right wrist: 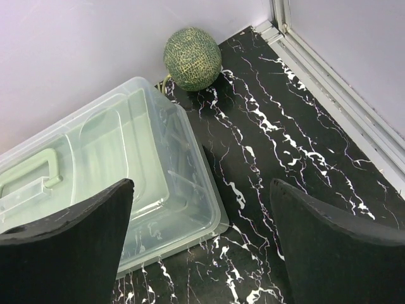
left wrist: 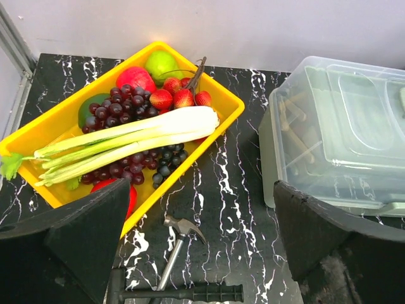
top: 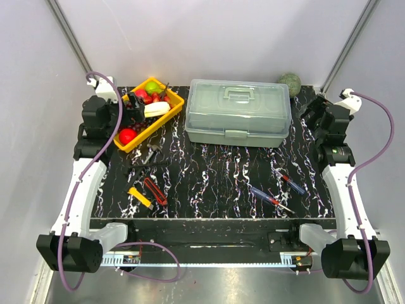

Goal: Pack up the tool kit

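Observation:
The pale grey-green toolbox stands shut at the back middle, its clear lid and handle on top. It also shows in the left wrist view and the right wrist view. Two red and blue screwdrivers lie at the front right. Yellow cutters and red cutters lie at the front left. My left gripper is open and empty, above the tray. My right gripper is open and empty beside the toolbox's right end.
A yellow tray of fruit and vegetables stands at the back left. A small hammer and a black-handled tool lie in front of it. A green melon sits at the back right corner.

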Robot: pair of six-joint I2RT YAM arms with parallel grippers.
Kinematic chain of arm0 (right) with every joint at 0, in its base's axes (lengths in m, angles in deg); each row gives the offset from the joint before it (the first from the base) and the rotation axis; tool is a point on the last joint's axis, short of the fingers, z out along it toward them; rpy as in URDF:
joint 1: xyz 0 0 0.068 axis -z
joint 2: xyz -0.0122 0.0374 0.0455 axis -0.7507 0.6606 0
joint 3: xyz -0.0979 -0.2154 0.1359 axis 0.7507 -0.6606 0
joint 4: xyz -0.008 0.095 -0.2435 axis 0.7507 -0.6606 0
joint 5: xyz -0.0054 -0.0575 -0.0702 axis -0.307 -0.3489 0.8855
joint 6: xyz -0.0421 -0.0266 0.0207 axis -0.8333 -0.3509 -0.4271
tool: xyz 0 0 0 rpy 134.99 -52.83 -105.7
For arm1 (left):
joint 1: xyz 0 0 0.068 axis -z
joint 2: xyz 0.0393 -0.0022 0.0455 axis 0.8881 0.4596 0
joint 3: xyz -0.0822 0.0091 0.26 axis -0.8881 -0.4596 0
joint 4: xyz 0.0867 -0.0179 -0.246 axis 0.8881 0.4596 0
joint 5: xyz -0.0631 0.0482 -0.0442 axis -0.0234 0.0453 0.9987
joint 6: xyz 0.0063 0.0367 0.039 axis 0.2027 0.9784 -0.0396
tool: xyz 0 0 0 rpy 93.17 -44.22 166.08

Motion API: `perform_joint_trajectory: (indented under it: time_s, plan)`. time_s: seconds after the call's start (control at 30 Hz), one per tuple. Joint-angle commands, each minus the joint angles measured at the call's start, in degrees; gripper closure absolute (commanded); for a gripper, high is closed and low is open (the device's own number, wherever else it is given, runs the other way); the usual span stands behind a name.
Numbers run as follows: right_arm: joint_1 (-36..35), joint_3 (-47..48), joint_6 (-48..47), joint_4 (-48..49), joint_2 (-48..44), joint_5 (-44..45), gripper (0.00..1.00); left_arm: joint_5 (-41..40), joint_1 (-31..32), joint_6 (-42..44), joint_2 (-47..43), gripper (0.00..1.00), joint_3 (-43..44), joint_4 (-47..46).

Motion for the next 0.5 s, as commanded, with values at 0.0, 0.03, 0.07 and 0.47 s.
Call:
perform_joint_trajectory:
  time_s: [0.0,0.03,0.07,0.47]
  plan:
    - [0.07,0.74,-0.16,-0.73,-1.54,-1.15,0.06,4.62,-0.06,-0.57,-2.29,0.01,-1.44,-4.91]
    - [0.07,1.0,0.02,-1.25,-1.54,-1.23,0.06,7.08,-0.06,0.13,-2.56,0.01,-1.79,-5.35]
    - [0.07,1.44,0.19,-1.95,-1.36,-1.67,0.07,9.89,-0.06,0.57,-2.91,0.01,-2.06,-5.87]
    - [0.07,11.54,1.08,-7.23,4.26,-13.62,0.01,2.8,-1.2,-8.65,-1.5,0.01,-2.4,-0.78]
